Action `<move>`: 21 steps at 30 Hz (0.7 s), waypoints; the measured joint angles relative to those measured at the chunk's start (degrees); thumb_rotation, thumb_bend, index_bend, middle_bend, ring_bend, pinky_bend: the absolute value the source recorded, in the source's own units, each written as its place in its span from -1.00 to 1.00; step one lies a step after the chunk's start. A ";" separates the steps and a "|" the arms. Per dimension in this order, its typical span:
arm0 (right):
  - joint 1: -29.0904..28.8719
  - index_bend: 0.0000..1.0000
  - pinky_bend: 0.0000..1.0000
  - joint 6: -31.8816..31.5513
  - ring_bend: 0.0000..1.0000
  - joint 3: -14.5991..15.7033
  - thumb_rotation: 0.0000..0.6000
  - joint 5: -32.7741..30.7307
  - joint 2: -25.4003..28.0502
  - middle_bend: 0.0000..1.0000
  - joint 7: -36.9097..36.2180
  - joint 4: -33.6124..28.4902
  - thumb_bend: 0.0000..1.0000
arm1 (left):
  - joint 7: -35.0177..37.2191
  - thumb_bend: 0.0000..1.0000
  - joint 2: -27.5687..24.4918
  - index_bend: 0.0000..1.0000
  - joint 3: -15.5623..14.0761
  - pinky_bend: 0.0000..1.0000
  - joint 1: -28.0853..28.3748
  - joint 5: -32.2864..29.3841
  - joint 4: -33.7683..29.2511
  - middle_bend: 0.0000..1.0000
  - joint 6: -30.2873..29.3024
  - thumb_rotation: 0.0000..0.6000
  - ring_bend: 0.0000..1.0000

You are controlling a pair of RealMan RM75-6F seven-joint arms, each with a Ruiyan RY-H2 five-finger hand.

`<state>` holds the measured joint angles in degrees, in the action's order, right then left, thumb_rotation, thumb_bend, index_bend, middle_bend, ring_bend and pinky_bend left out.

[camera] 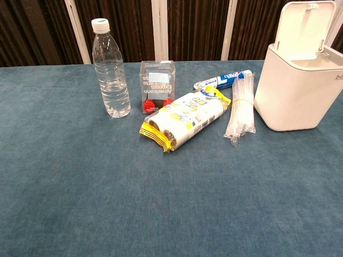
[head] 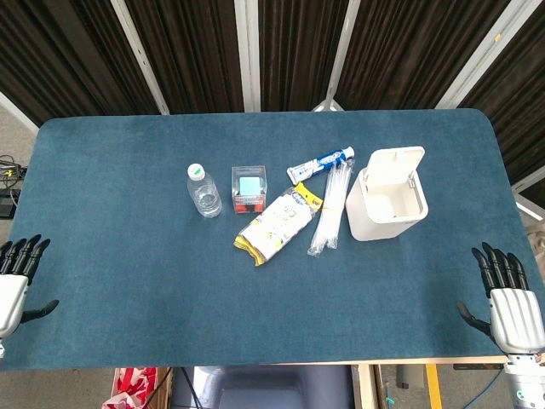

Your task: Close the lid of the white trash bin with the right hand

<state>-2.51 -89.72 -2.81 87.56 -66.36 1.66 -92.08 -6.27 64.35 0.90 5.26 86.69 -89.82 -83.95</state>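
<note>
The white trash bin (head: 385,209) (camera: 298,93) stands on the right half of the blue table, with its lid (head: 396,162) (camera: 304,27) raised upright at the back and the inside showing empty. My right hand (head: 509,300) hovers at the table's front right corner, fingers apart and holding nothing, well short of the bin. At the front left edge my left hand (head: 15,277) is likewise spread and empty. Neither hand shows in the chest view.
Left of the bin lie a bundle of clear straws (head: 330,209) (camera: 240,110), a blue-white tube (head: 321,164), a yellow pack of rolls (head: 277,226) (camera: 185,119), a clear box (head: 249,189) (camera: 157,85) and an upright water bottle (head: 203,189) (camera: 110,69).
</note>
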 measured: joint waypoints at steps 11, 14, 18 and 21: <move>0.19 -1.00 -1.00 0.20 -1.00 -0.19 1.00 -0.38 0.06 -1.00 -0.22 -0.45 -0.45 | -0.14 -1.00 -0.03 -1.00 -0.05 -1.00 -0.12 0.20 -0.03 -1.00 -0.35 1.00 -1.00; 0.09 -1.00 -1.00 0.23 -1.00 -0.27 1.00 -0.14 0.14 -1.00 -0.22 -0.86 -0.45 | -0.07 -1.00 -0.04 -1.00 -0.06 -1.00 -0.20 0.19 -0.14 -1.00 -0.49 1.00 -1.00; -0.23 -1.00 -1.00 0.02 -1.00 -0.71 1.00 0.31 0.28 -1.00 -0.07 -1.46 -0.45 | 0.13 -1.00 -0.11 -1.00 0.05 -1.00 -0.28 0.16 -0.19 -1.00 -0.74 1.00 -1.00; -0.57 -1.00 -1.00 0.14 -1.00 -1.38 1.00 -0.02 0.71 -1.00 -0.46 -2.55 -0.45 | 0.49 -1.00 -0.22 -1.00 0.11 -1.00 -0.35 -0.08 -0.21 -1.00 -0.76 1.00 -1.00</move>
<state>-3.08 -89.58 -4.20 87.53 -65.65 1.20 -94.63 -5.78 64.13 1.02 4.91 86.61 -90.03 -84.71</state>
